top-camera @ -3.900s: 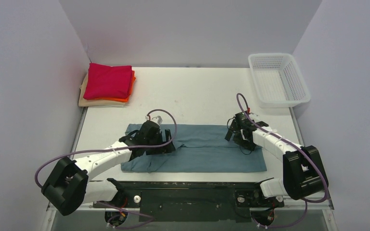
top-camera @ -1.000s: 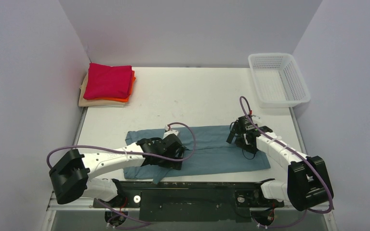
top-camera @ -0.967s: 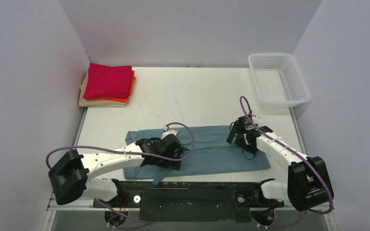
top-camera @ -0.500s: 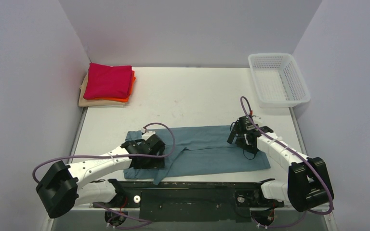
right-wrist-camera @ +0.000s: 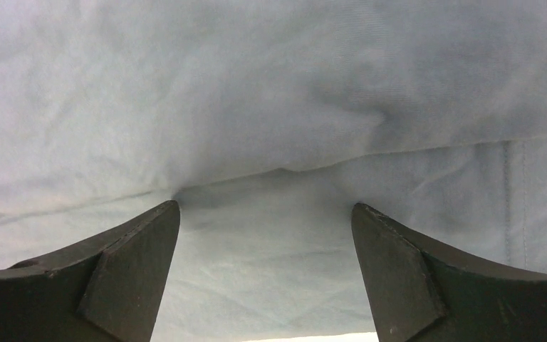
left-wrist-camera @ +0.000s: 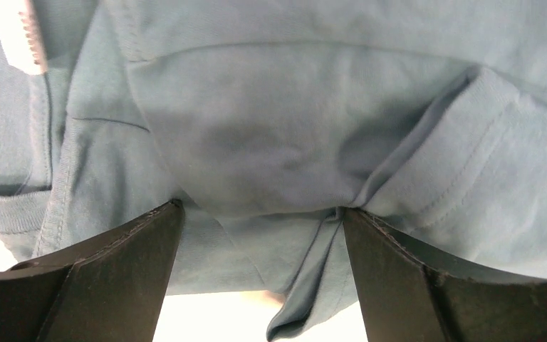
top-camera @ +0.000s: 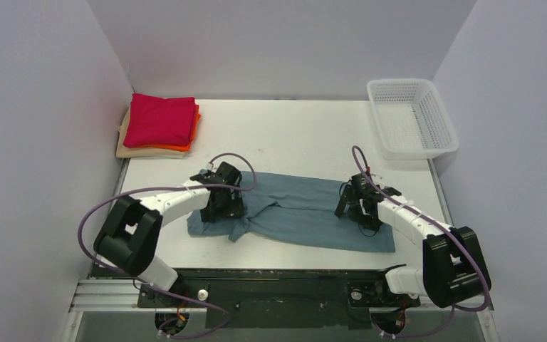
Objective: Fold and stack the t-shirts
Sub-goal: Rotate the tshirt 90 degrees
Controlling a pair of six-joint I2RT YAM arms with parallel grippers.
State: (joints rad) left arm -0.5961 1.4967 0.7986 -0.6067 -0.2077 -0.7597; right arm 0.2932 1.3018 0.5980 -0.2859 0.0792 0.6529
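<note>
The large teal-blue t-shirt lies folded into a long band across the near part of the table, its left end rumpled. My left gripper is open, with both fingertips pressed down on the shirt's left end. Fabric bunches between the tips of the left gripper. My right gripper is open, with its tips resting on the shirt's right part; the right gripper grips nothing. The crimson-red tee tops a folded stack over the orange and beige tees at the back left.
A white mesh basket stands at the back right corner. Grey walls close the table on the left, back and right. Bare white tabletop lies between the stack and the basket.
My left gripper has moved left and towards the back, dragging the shirt's left end with it, so the band now lies skewed and rumpled. The right gripper has barely moved.
</note>
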